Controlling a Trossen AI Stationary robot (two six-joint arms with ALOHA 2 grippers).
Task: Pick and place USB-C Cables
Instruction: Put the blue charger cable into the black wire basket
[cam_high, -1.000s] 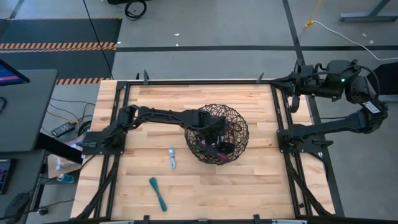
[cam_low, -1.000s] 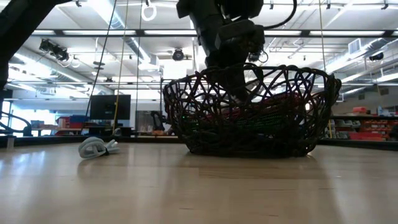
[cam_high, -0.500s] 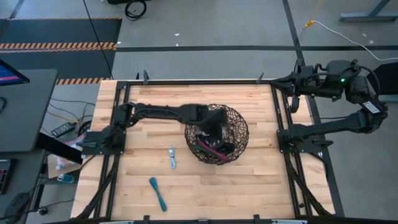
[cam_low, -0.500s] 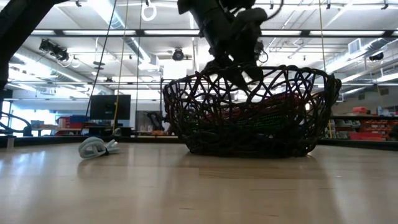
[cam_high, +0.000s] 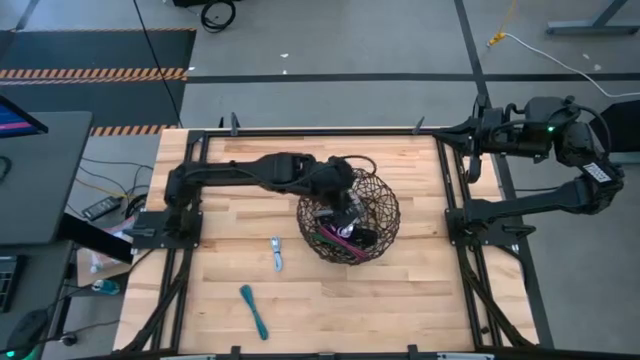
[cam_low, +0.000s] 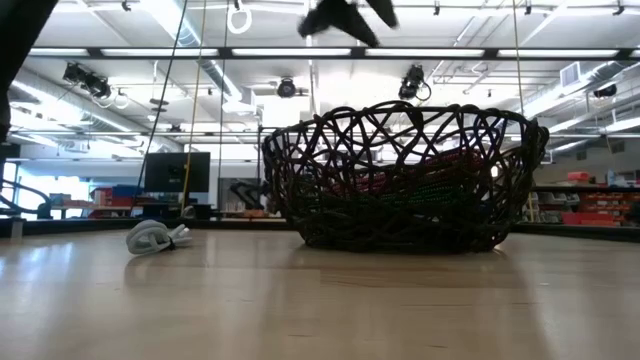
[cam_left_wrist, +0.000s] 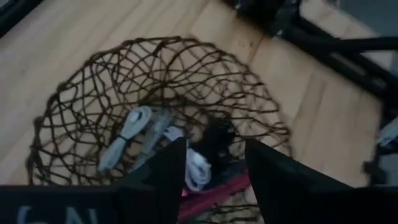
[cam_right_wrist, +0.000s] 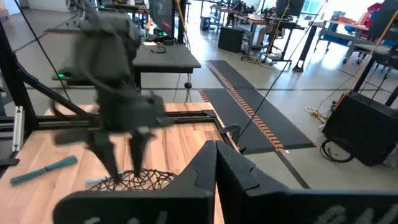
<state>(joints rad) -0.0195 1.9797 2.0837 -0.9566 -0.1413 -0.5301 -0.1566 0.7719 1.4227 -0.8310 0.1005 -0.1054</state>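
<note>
Hovering over the basket (cam_high: 349, 215), the left gripper (cam_left_wrist: 214, 163) has spread, empty jaws; USB-C Cables (cam_left_wrist: 127, 134) lie below inside.

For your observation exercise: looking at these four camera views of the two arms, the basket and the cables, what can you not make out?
- Cable count in the basket: high view, mesh and left gripper hide them.
- Left gripper in the low view: cut off by the top edge, blurred.
- Teal cable, right wrist view: too small for detail.
</note>
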